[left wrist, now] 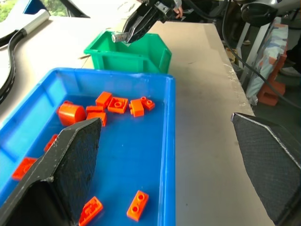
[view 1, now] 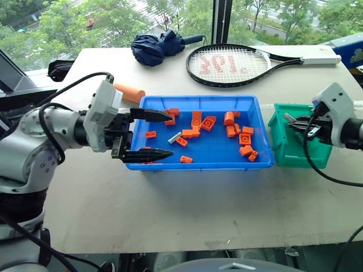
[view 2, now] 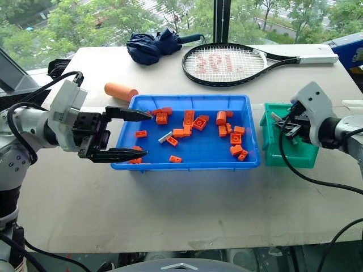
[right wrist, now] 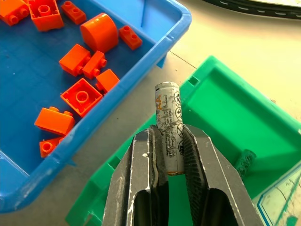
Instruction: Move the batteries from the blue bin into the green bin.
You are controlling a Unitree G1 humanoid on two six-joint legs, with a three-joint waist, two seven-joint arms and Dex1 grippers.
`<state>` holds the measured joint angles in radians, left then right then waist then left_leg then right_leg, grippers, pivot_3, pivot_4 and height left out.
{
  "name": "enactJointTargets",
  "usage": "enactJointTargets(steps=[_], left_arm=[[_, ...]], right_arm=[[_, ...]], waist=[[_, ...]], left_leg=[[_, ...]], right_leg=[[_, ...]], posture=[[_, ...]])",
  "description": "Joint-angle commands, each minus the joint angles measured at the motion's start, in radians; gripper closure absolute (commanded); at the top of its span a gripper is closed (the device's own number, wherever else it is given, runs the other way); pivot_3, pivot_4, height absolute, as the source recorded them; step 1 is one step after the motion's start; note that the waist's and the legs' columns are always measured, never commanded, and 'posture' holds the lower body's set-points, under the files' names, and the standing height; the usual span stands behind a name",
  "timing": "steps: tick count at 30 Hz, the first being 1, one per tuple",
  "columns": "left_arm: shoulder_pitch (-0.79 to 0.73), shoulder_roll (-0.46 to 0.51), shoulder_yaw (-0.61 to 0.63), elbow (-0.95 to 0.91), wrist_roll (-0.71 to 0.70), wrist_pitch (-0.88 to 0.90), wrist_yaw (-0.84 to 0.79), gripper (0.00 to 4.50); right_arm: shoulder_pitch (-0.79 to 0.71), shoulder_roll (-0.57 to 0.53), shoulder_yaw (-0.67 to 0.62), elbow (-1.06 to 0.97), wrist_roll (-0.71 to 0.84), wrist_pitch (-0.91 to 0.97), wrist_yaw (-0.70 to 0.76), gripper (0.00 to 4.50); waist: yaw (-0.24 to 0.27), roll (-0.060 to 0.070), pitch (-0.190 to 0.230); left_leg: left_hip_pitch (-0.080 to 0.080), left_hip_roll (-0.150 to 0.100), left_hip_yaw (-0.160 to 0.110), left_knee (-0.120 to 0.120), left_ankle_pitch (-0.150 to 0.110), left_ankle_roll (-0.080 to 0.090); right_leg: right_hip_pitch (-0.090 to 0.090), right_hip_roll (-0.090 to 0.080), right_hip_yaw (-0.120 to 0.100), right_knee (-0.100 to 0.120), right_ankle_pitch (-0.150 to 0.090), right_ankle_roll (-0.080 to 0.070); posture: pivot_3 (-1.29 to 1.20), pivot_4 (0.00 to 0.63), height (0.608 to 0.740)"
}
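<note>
The blue bin (view 1: 198, 164) sits in the middle of the tabletop (view 1: 170, 209), and everything here is placed from it. At its left end hangs the left gripper (view 1: 154, 135), its two fingers spread wide with nothing between them. One finger is over the bin's near left corner, the other over its far left edge.

Inside the blue bin, left of the middle among the orange bricks (view 1: 245, 139), lies one battery (view 1: 174, 137). It lies slanted, its long way pointing from near-left to far-right. The left gripper is the closer one to it.

Just past the blue bin's right end stands the green bin (view 1: 295, 148). The right gripper (right wrist: 168, 153) is over it, pinching another battery (right wrist: 169, 125). That battery sticks out past the fingertips, above the green bin's edge nearest the blue bin. I think it is ready to drop in.
</note>
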<state>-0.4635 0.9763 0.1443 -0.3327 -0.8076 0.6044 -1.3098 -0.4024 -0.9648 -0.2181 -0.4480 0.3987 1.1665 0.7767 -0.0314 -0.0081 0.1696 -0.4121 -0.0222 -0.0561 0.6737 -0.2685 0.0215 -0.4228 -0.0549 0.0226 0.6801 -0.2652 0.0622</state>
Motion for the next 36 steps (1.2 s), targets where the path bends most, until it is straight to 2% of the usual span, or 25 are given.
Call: enactJointTargets(steps=[1, 3, 4, 10, 11, 18, 22, 29, 36], left_arm=[[-0.031, 0.008, -0.004, 0.018, 0.006, -0.007, -0.029, 0.00], [-0.039, 0.013, -0.007, 0.029, 0.014, -0.009, -0.037, 0.00], [-0.039, 0.016, -0.006, 0.032, 0.017, -0.010, -0.040, 0.00], [-0.011, 0.057, 0.013, 0.060, 0.068, -0.018, -0.056, 0.00], [-0.003, 0.066, 0.019, 0.069, 0.079, -0.022, -0.057, 0.00], [0.057, 0.107, 0.070, 0.187, 0.177, -0.090, -0.034, 0.00], [0.092, 0.101, 0.064, 0.256, 0.276, -0.174, 0.009, 0.00], [-0.063, -0.011, -0.117, 0.453, 0.430, -0.281, 0.010, 0.00], [-0.220, -0.115, -0.315, 0.609, 0.611, -0.369, -0.021, 0.00]], right_arm=[[0.029, -0.047, -0.044, 0.028, -0.027, -0.067, -0.015, 4.50], [0.035, -0.055, -0.044, 0.044, -0.021, -0.078, -0.012, 3.50], [0.034, -0.056, -0.044, 0.049, -0.021, -0.079, -0.017, 3.20], [0.008, -0.072, -0.005, 0.071, -0.043, -0.139, -0.032, 0.42], [-0.009, -0.066, 0.001, 0.069, -0.035, -0.147, -0.028, 0.06], [-0.168, 0.123, 0.115, 0.030, 0.067, -0.188, -0.008, 0.06], [-0.190, 0.237, 0.158, 0.024, 0.120, -0.274, 0.026, 0.06], [-0.081, 0.263, 0.148, -0.048, 0.171, -0.323, 0.036, 0.06], [0.045, 0.264, 0.092, -0.175, 0.202, -0.282, -0.060, 0.06]], waist=[[-0.003, 0.000, 0.000], [-0.004, 0.000, 0.000], [-0.004, 0.000, 0.000], [-0.004, 0.000, 0.000], [-0.005, 0.000, 0.000], [-0.010, 0.000, 0.000], [0.000, 0.000, 0.001], [0.029, 0.000, 0.000], [0.020, 0.000, 0.000]], left_leg=[[0.000, 0.000, 0.000, 0.000, 0.000, 0.000], [0.000, 0.000, 0.000, 0.000, 0.000, 0.000], [0.000, 0.000, 0.000, 0.000, 0.000, 0.000], [-0.001, 0.000, 0.000, 0.001, 0.000, 0.000], [-0.001, 0.000, 0.000, 0.001, 0.000, 0.000], [0.000, 0.002, -0.001, 0.001, 0.000, 0.000], [-0.003, 0.001, -0.002, 0.001, 0.000, -0.001], [-0.003, 0.000, -0.004, 0.006, 0.000, 0.000], [-0.003, -0.001, -0.005, 0.009, 0.000, 0.000]], right_leg=[[0.000, 0.000, 0.000, 0.000, 0.000, 0.000], [0.000, 0.000, 0.000, -0.001, 0.000, 0.000], [0.000, 0.000, 0.000, -0.001, 0.000, 0.000], [0.000, 0.000, 0.000, -0.001, 0.000, 0.000], [0.000, 0.000, 0.000, -0.001, 0.000, 0.000], [0.000, 0.002, -0.001, -0.001, 0.000, 0.000], [-0.001, 0.000, -0.002, -0.002, 0.000, 0.000], [0.002, 0.000, -0.005, -0.001, 0.000, 0.000], [0.004, 0.000, -0.006, 0.000, 0.000, 0.000]], posture=[[0.00, 0.150, 0.740], [0.00, 0.150, 0.740], [0.00, 0.150, 0.740], [0.00, 0.150, 0.740], [0.00, 0.150, 0.740], [0.00, 0.150, 0.740], [0.00, 0.150, 0.740], [0.00, 0.150, 0.740], [0.00, 0.150, 0.740]])
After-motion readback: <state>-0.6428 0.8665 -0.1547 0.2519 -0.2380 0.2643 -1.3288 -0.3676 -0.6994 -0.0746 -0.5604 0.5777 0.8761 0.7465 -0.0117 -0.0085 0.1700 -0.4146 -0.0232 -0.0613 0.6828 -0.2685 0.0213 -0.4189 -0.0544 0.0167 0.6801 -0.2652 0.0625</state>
